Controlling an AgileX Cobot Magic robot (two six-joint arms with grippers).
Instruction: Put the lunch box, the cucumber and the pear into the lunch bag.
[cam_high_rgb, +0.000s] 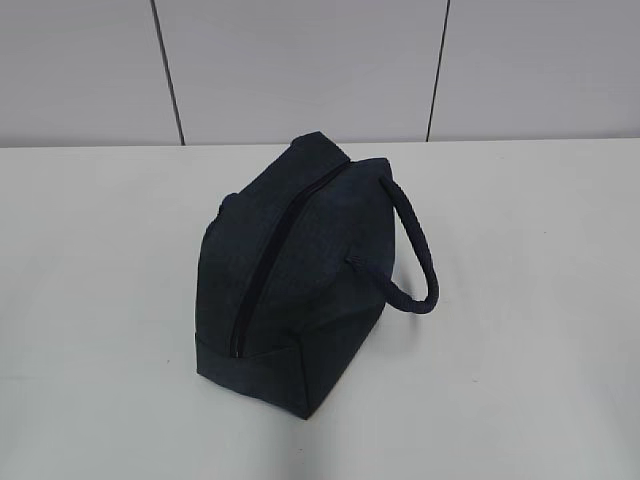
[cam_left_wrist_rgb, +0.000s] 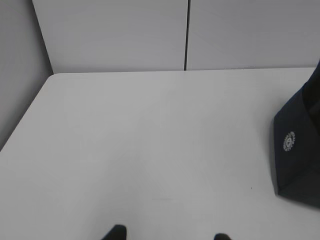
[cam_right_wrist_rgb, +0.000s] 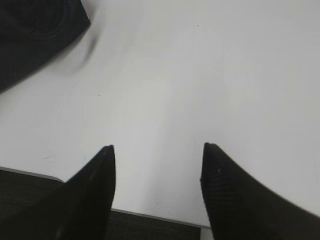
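Note:
The dark navy lunch bag (cam_high_rgb: 295, 285) stands on the white table in the middle of the exterior view, its top zipper (cam_high_rgb: 262, 270) closed and its padded loop handle (cam_high_rgb: 420, 260) hanging to the right. One end of the lunch bag (cam_left_wrist_rgb: 300, 145), with a round white logo, shows at the right edge of the left wrist view, and a corner of it (cam_right_wrist_rgb: 35, 35) sits at the top left of the right wrist view. My left gripper (cam_left_wrist_rgb: 169, 235) is open over bare table. My right gripper (cam_right_wrist_rgb: 157, 150) is open near the table's front edge, holding nothing. The lunch box, cucumber and pear are out of view.
White table (cam_high_rgb: 540, 400) all round the bag, with grey wall panels (cam_high_rgb: 300, 70) behind it. The table's left edge and rounded back corner (cam_left_wrist_rgb: 50, 77) show in the left wrist view. The front edge (cam_right_wrist_rgb: 150, 216) lies under my right gripper.

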